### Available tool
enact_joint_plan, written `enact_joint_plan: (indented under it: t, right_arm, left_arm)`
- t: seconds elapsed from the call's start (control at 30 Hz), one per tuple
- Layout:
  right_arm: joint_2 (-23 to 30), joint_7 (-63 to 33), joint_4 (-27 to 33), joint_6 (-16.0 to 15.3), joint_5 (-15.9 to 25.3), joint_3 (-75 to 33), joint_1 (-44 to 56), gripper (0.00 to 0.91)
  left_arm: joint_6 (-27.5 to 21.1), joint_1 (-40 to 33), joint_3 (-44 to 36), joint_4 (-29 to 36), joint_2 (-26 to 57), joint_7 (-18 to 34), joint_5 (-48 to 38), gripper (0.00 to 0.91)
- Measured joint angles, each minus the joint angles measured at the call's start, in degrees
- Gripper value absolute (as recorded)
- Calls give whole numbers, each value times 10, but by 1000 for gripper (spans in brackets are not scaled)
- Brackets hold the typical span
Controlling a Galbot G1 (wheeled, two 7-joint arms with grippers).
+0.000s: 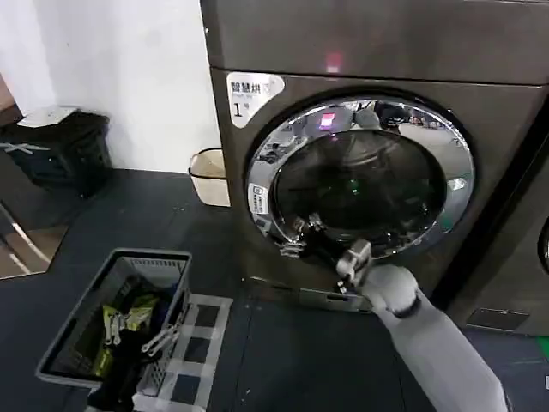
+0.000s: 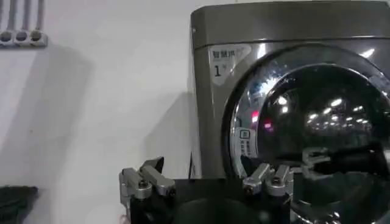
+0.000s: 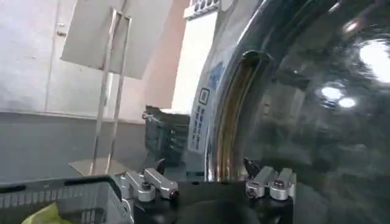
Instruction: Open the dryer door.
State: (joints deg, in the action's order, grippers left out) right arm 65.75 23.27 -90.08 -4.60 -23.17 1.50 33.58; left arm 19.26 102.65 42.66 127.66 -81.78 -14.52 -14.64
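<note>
A grey basket (image 1: 129, 296) sat at the lower left of the head view, holding yellow-green items (image 1: 129, 318); I could not tell what else lay in it. It stood partly on a checked mat (image 1: 199, 343) on the dark floor (image 1: 283, 360). A beige bin (image 1: 210, 176) stood against the white wall (image 1: 129, 77), just beside the dryer's left side, and a black bin (image 1: 60, 150) sat at the far left.

The dryer (image 1: 377, 43) filled the upper right of the head view, its white "1" sticker (image 1: 249, 94) at the upper left of its front. The door (image 1: 360, 176) lay shut, flat against the front, its chrome rim around dark glass. Part of a second dark machine (image 1: 515, 257) showed at the right edge.

The right gripper (image 1: 302, 239) reached up from the lower right on its pale arm to the lower left of the door rim. In the right wrist view, the right gripper (image 3: 207, 173) had its jaws apart, with the rim's edge between them. In the left wrist view, the left gripper (image 2: 204, 176) hung back from the dryer (image 2: 286, 24), jaws apart and holding nothing, facing the door (image 2: 317, 122) and the wall (image 2: 91, 91).
</note>
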Motion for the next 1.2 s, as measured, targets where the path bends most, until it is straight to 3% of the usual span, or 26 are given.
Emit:
enact_joint_plan:
  t: [0.3, 0.53, 0.87, 1.2]
  right_arm:
    - [19, 18, 27, 1, -1, 19, -33, 907]
    - [15, 46, 35, -1, -29, 19, -47, 907]
    - [-11, 135, 10, 0, -44, 14, -37, 907]
    - [-60, 250, -48, -13, -106, -24, 20, 907]
  left_arm:
    - [-3, 0, 3, -1, -4, 11, 13, 907]
    - [-18, -6, 4, -1, -6, 32, 14, 907]
    - [-130, -28, 26, 4, 13, 35, 0, 907]
    - [-160, -76, 49, -6, 64, 41, -71, 907]
